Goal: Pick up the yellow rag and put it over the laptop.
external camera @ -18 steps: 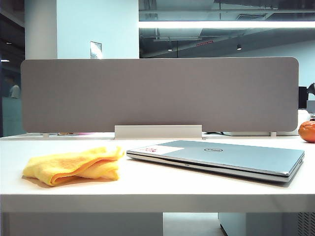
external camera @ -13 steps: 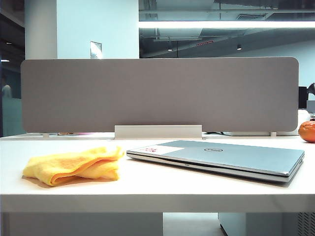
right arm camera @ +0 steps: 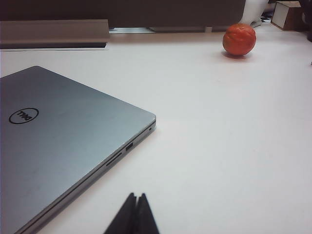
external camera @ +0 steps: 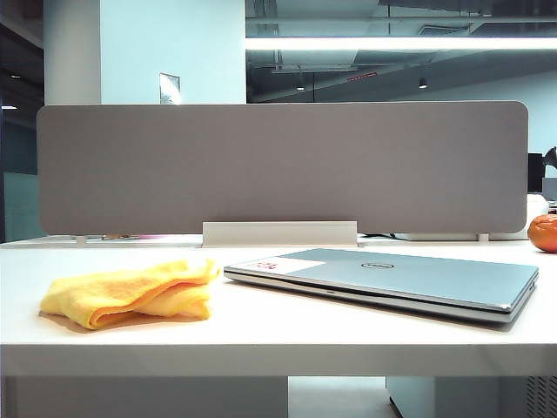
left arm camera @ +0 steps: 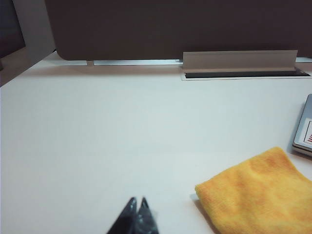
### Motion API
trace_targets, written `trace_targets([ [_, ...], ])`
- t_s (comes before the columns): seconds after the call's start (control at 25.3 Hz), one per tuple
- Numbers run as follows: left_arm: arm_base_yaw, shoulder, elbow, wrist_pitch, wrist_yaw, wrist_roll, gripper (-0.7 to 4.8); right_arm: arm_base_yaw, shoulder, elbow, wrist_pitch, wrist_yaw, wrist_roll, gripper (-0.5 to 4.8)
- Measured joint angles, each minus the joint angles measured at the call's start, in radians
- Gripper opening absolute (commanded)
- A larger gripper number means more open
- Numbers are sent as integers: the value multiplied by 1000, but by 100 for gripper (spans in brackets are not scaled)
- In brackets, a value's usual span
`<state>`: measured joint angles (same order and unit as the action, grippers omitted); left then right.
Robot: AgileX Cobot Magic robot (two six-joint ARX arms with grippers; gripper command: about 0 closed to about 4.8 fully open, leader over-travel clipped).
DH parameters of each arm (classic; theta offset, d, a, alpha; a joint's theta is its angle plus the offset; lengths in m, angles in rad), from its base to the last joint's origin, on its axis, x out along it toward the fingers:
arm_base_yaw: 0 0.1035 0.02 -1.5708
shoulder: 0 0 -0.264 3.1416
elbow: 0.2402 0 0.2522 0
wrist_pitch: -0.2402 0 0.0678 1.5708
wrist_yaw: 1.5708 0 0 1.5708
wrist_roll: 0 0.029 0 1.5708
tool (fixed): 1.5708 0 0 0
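Yellow microfibre is your target: in the exterior view the yellow rag [external camera: 130, 292] lies folded on the white tabletop [external camera: 278, 335], left of the closed laptop [external camera: 392, 279] and just beside its stickered corner, with a round orange fruit [external camera: 543, 232] far right and a grey divider panel [external camera: 283, 167] behind; neither arm shows here. From the left wrist view you see what that camera misses: the left gripper [left arm camera: 137, 204], jaws pressed together and holding nothing, sits short of the rag [left arm camera: 258, 195], which lies off to its right near the laptop's corner [left arm camera: 304, 129]. You will want to open those jaws wide first, come down on the thick folded bulk of the cloth, and lift high enough that it clears the lid before spreading it. The right wrist view alone shows the right gripper [right arm camera: 135, 204], jaws likewise closed and empty, hovering near the laptop's right edge [right arm camera: 68, 141], with the fruit [right arm camera: 239, 39] far off.
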<state>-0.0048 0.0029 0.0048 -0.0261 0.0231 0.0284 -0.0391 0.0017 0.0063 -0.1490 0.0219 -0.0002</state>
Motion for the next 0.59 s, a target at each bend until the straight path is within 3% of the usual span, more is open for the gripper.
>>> trace_targets([
  [0.24, 0, 0, 0, 0, 0, 0, -6, 0, 0, 0, 0, -43, 111, -1],
  [0.59, 0, 0, 0, 0, 0, 0, -6, 0, 0, 0, 0, -387, 188, -1],
])
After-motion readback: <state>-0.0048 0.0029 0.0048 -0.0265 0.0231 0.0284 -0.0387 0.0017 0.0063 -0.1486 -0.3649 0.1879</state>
